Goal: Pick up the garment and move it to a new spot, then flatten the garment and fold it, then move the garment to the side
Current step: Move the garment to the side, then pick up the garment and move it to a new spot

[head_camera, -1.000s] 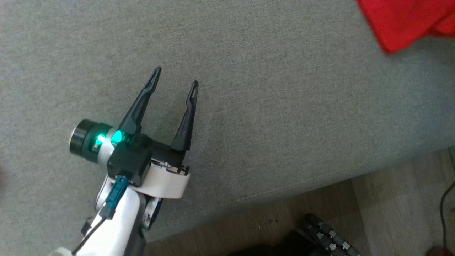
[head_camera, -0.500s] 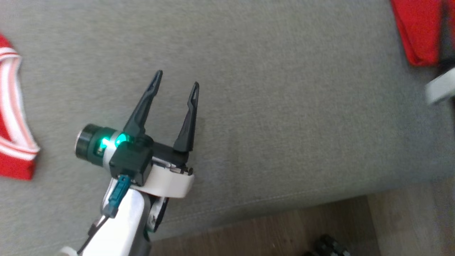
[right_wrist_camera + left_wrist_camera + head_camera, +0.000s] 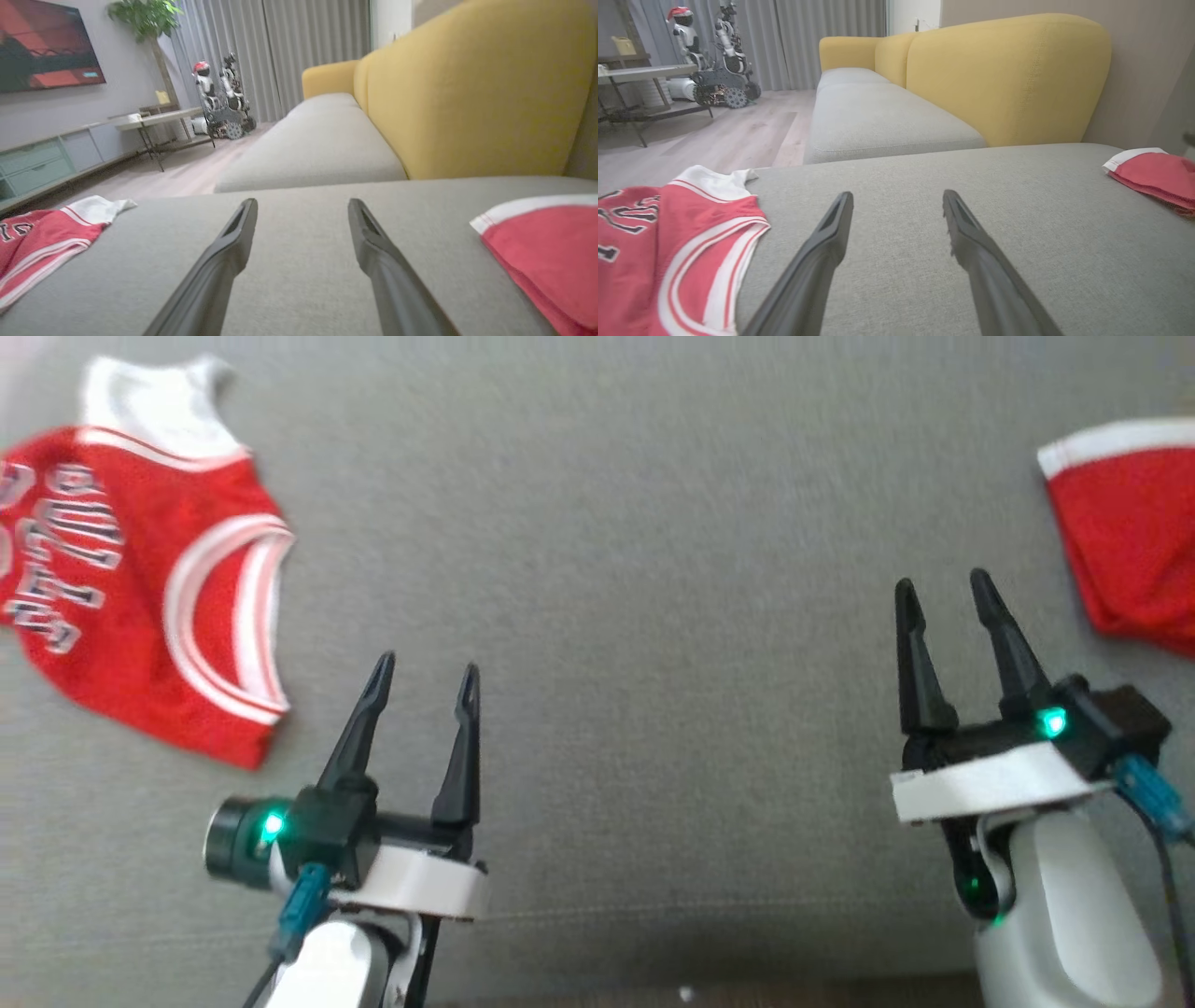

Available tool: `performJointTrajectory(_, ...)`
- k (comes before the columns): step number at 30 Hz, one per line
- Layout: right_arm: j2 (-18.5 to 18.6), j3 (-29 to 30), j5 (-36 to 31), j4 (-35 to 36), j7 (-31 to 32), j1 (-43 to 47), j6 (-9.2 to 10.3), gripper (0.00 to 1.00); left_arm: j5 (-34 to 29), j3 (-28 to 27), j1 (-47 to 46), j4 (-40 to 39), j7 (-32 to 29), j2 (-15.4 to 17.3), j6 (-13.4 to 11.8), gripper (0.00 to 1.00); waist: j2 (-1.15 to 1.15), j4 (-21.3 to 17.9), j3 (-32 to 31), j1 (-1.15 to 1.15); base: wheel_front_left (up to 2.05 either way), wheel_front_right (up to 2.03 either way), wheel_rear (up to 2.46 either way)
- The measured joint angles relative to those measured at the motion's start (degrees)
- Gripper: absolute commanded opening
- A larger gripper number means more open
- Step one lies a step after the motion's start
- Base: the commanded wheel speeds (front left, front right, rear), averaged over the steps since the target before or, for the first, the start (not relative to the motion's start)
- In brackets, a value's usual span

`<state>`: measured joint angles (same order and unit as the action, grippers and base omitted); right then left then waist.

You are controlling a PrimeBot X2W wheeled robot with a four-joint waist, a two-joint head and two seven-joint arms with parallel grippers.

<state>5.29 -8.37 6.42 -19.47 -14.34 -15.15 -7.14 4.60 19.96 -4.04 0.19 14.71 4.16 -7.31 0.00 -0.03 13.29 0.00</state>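
The left gripper and right gripper hung over the middle of the grey cushion, fingers apart and empty, seemingly because the jersey lay untouched at the cushion's left end, while a folded red cloth sat at its right end.

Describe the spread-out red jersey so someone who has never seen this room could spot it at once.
Find the wide grey seat cushion by the yellow backrest. At its left end lies a red jersey, spread open. Unlike the folded red garment at the right end, it shows outlined lettering and a white striped armhole.
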Motion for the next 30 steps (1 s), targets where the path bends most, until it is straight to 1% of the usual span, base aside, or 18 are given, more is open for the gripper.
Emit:
performJointTrajectory(4,-0.65,0.76,-1.52,7.12,-0.02,4.47,0.0,1.0,-1.12,-1.13,2.32,-0.35,0.0,-0.08,-0.23,1.0,0.0,1.47,-4.23,0.0,0.0,0.0,0.0)
performJointTrajectory(6,-0.84,0.89,-2.48,9.12,-0.2,7.76,0.0,1.0,-1.46,-1.96,3.93,-0.88,0.0,-0.18,-0.31,1.0,0.0,1.98,-6.28,0.0,0.0,0.0,0.0)
performJointTrajectory(10,-1.18,0.32,-2.12,9.22,-0.19,15.2,0.0,1.0,-1.6,-3.36,8.6,-1.92,0.0,-0.22,-1.0,1.0,0.0,2.42,-10.32,0.0,0.0,0.0,0.0)
performJointTrajectory(12,-1.4,0.22,-1.96,9.03,-0.19,17.41,0.0,1.0,-2.02,-4.3,10.87,-2.41,0.0,-0.23,-1.64,1.0,0.0,2.45,-11.99,0.0,0.0,0.0,0.0)
performJointTrajectory(17,-1.81,1.78,-1.27,8.69,-0.19,18.51,0.0,1.0,-2.0,-6.03,13.45,-2.88,0.0,-0.24,-2.29,1.0,0.0,2.19,-14.3,0.0,0.0,0.0,0.0)
performJointTrajectory(20,-2.02,2.32,-1.07,8.59,-0.19,18.57,0.0,1.0,-2.01,-6.41,14.05,-3.26,0.0,-0.26,-2.25,1.0,0.0,1.98,-15.21,0.0,0.0,0.0,0.0)
performJointTrajectory(28,-2.36,2.36,-0.71,8.59,-0.19,18.81,0.0,1.0,-2.53,-7.54,14.72,-3.34,0.0,-0.33,-0.7,1.0,0.0,2.0,-15.74,0.0,0.0,0.0,0.0)
performJointTrajectory(30,-2.37,2.35,-0.71,8.6,-0.19,18.89,0.0,1.0,-2.59,-7.72,14.72,-3.34,0.0,-0.35,-0.68,1.0,0.0,2.04,-15.73,0.0,0.0,0.0,0.0)
